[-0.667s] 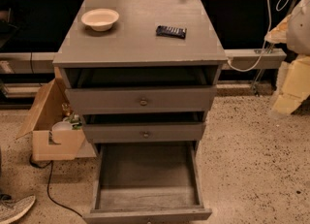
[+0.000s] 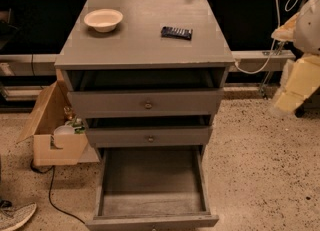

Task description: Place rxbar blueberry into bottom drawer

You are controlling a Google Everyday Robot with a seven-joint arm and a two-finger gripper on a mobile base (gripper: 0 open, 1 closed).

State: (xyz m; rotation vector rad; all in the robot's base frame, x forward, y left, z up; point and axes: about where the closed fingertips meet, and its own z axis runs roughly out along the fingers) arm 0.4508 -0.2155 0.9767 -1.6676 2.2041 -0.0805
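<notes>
The rxbar blueberry (image 2: 176, 32), a small flat dark bar, lies on top of the grey cabinet (image 2: 145, 45), right of centre. The bottom drawer (image 2: 152, 202) is pulled out towards me, and its bare grey floor shows with nothing in it. My gripper (image 2: 289, 97) hangs as a pale cream shape at the right edge of the view, beside the cabinet. It is higher than the cabinet top, well away from the bar and touching nothing.
A cream round bowl (image 2: 103, 20) sits on the cabinet top at the left. The two knobbed drawers (image 2: 148, 105) above are slightly ajar. A cardboard box (image 2: 55, 135) with items stands on the floor at the left. A cable (image 2: 52, 195) and a shoe (image 2: 15, 216) lie nearby.
</notes>
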